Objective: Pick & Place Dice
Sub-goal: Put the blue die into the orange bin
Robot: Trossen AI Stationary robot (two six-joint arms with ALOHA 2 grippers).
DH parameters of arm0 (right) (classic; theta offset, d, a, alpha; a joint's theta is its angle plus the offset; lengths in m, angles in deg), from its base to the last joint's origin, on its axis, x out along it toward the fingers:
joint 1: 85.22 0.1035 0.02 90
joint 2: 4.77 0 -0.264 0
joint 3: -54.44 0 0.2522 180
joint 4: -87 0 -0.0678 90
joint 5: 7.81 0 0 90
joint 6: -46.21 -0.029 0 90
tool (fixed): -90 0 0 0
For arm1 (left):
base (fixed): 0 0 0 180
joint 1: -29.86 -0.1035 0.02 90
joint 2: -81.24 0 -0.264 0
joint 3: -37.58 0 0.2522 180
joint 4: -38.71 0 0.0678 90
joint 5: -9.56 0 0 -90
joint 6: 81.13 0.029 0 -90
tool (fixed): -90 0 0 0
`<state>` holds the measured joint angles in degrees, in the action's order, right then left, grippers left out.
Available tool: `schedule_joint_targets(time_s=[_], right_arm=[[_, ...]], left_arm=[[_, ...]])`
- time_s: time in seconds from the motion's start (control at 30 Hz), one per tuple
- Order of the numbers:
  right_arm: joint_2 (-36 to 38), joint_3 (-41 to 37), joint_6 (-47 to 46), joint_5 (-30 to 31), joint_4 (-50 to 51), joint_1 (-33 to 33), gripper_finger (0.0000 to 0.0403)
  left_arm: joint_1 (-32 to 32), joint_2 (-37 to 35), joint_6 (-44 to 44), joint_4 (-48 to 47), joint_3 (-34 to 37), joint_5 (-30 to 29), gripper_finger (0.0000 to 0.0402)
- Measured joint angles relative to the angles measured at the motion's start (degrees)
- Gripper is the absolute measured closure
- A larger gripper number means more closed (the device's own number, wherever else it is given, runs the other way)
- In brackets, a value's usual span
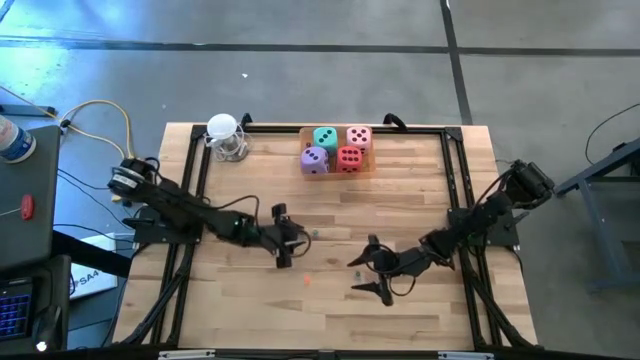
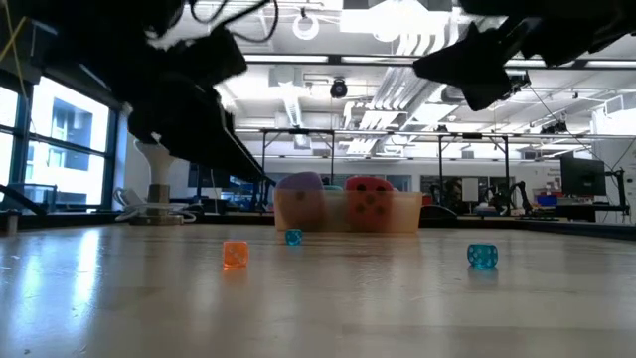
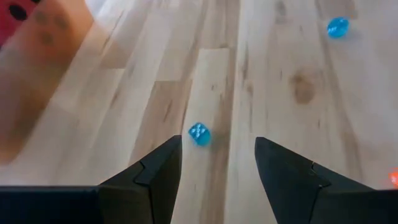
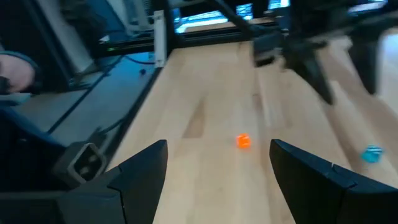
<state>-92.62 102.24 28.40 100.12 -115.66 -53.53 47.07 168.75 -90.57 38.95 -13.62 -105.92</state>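
Four dice sit together in a shallow orange tray (image 1: 303, 135) at the table's far middle: teal (image 1: 325, 137), pink (image 1: 359, 137), purple (image 1: 314, 159) and red (image 1: 349, 158). The low view shows the purple die (image 2: 300, 189) and the red die (image 2: 370, 199) behind the tray wall. My left gripper (image 1: 288, 236) hovers open left of centre, pointing toward the table's right. In its wrist view (image 3: 217, 155) nothing lies between the fingers. My right gripper (image 1: 362, 268) hovers open right of centre, pointing left. It too is empty in its wrist view (image 4: 217, 155).
Tiny clear dice lie on the wood between the grippers: a blue one (image 3: 199, 134) just ahead of my left fingers, another blue one (image 2: 482, 256) and an orange one (image 4: 243, 141). A white lamp-like object (image 1: 226, 135) stands at the far left. A black frame (image 1: 450, 160) borders the table.
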Motion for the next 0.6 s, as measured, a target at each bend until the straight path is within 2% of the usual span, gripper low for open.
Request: schedule_joint_targets(time_s=[0.13, 0.2, 0.43, 0.6], right_arm=[[0.0, 0.0, -0.02, -0.15, -0.29, 0.67, 0.0128], [0.0, 0.0, 0.0, -0.15, -0.29, 0.59, 0.0128], [0.0, 0.0, 0.0, 0.16, -0.47, 0.59, 0.0128], [0.0, 0.0, 0.1, 0.31, -0.6, 0.57, 0.0128]], left_arm=[[-3.07, 3.76, 1.47, 7.51, 1.88, 9.99, 0.0206], [-3.95, 6.38, 3.22, 10.23, 1.91, 11.9, 0.0206], [-4.09, 14.16, 8.12, 24.24, 1.84, 8.25, 0.0206], [-4.09, 16.45, 8.57, 25.88, 1.89, 2.83, 0.0206]])
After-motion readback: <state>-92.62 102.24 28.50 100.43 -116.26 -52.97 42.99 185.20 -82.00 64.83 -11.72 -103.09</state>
